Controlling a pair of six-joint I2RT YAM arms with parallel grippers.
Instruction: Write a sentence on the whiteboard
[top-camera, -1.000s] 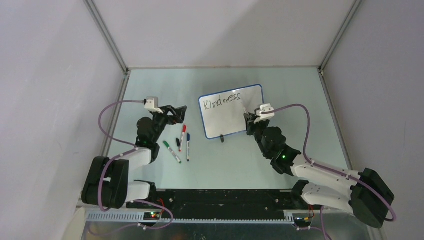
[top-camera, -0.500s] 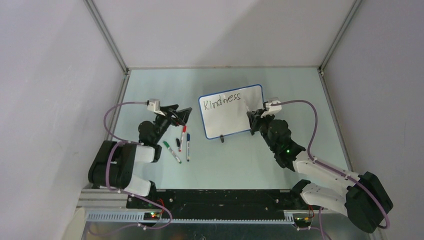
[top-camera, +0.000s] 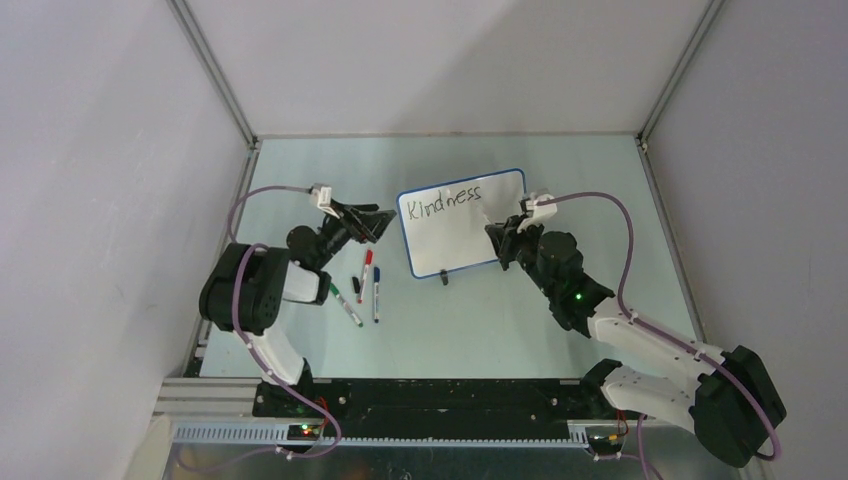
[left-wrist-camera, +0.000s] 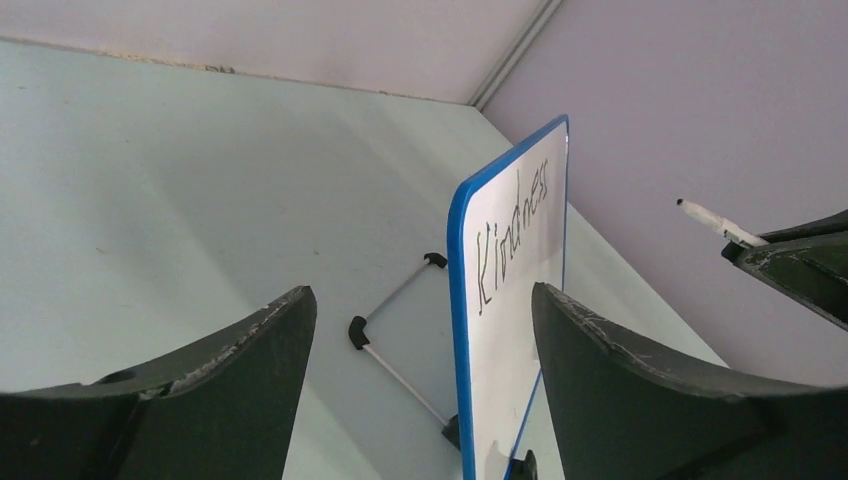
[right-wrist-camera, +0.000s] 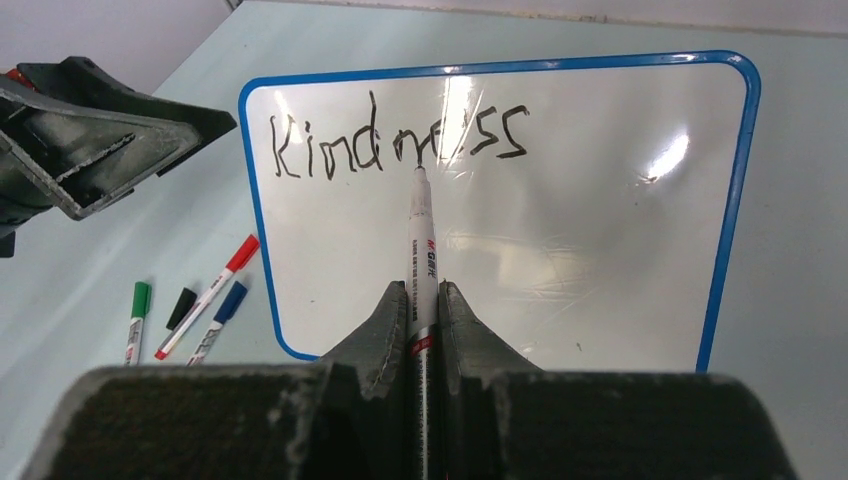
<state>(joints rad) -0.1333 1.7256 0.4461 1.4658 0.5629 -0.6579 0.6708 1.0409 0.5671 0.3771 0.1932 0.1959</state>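
Nearest the arm bases, loose pens lie on the table (top-camera: 480, 320) to the left: a green marker (top-camera: 343, 304), a blue marker (top-camera: 376, 293), a red marker (top-camera: 365, 275), and a small black cap (top-camera: 356, 284) among them, all close together and apart from the board.

Up a step, and here's the right hand (right-wrist-camera: 420, 295), clamped tight on a white-bodied marker (right-wrist-camera: 421, 240), barrel running straight out between the fingers with the tip pointing at the board. From the right wrist the tip lines up just under the middle of the writing, but the left wrist view shows it hanging in the air, clear of the board's face.

Over on the other side, the left hand (top-camera: 378, 224) is spread wide with nothing in it, sitting just beside the board's left edge. That blue rim shows straight ahead through the gap between its fingers, and I see no contact.

The whiteboard (right-wrist-camera: 600, 250) stands mid-table between the two hands, leaning back on a thin wire prop (left-wrist-camera: 390, 330) with black ends.

Farthest up, along the board's top strip, the sentence (right-wrist-camera: 400, 145): one black word, "Kindness", and bare white board below it.
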